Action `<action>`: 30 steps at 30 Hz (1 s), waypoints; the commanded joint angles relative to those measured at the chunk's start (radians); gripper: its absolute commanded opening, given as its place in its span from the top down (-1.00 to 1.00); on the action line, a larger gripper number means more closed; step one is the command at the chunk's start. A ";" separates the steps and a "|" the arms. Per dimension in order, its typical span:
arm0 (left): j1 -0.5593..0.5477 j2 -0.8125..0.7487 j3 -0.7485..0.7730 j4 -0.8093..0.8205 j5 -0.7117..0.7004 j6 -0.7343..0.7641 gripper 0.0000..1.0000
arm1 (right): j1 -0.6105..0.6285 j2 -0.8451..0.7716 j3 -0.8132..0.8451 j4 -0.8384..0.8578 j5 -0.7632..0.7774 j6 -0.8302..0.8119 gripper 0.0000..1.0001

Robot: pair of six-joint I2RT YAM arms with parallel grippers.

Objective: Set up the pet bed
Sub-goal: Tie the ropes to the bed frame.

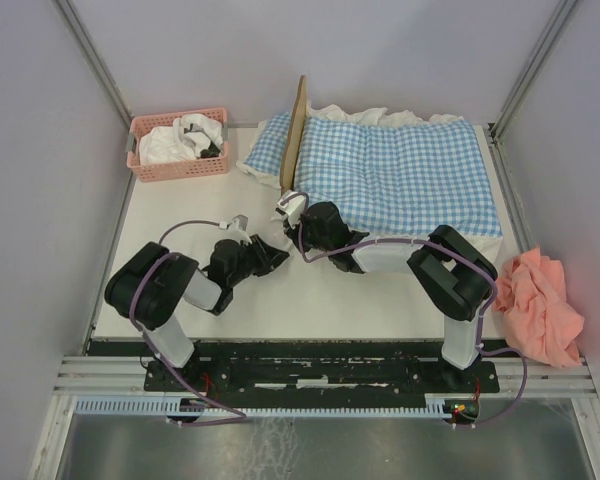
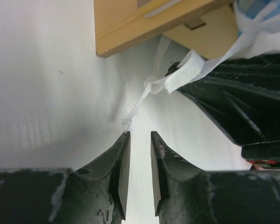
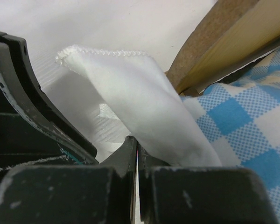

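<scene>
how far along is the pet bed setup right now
Done: the gingham bedding lies on the pet bed. In hand: the right end effector is shut on a white tie near the pet bed's corner; the left end effector, jaws slightly apart, sits at its loose end without gripping. Left: securing that tie, probably.

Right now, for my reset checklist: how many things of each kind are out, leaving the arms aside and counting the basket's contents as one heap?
Pet bed: 1
Gingham bedding: 1
Pink basket: 1
Cloth heap in basket: 1
Peach cloth: 1
Total: 5
</scene>
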 commanded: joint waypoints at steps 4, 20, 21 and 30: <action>0.024 -0.196 -0.033 -0.143 -0.200 -0.094 0.40 | -0.005 -0.028 0.022 0.058 -0.006 -0.022 0.97; 0.048 -0.437 0.055 -0.426 -0.288 -0.666 -0.07 | -0.008 -0.022 -0.009 0.138 -0.011 0.000 0.97; 0.050 -0.410 0.073 -0.414 -0.257 -0.688 -0.06 | -0.008 -0.022 -0.009 0.139 -0.011 0.001 0.96; 0.050 -0.244 0.135 -0.307 -0.186 -0.785 -0.14 | -0.008 -0.025 -0.016 0.152 -0.018 0.004 0.96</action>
